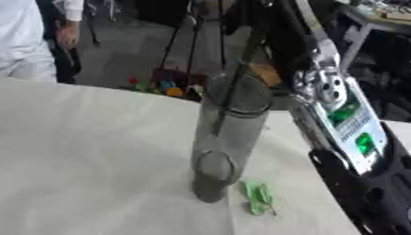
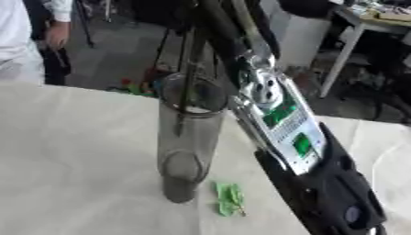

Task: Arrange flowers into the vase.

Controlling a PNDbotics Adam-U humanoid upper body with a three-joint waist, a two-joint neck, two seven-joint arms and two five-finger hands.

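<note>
A tall clear glass vase (image 1: 224, 137) stands upright on the white table (image 1: 88, 156). A thin dark flower stem (image 1: 241, 69) slants down into its mouth from the upper right; its lower end reaches partway inside the glass. My right arm (image 2: 281, 119), silver with a green-lit panel, climbs from the lower right corner past the vase's right side. My right hand (image 2: 218, 25) is a dark blurred shape above the vase at the top of the stem, and its grip is not readable. A small green leaf (image 1: 258, 198) lies on the table just right of the vase's base. My left hand is out of sight.
The table's far edge (image 1: 120, 89) runs just behind the vase. Beyond it are colourful items on the floor (image 1: 160, 85), dark stand legs (image 1: 180, 41) and a desk (image 1: 377, 20) at the upper right. A person in white (image 1: 24, 41) stands at the far left.
</note>
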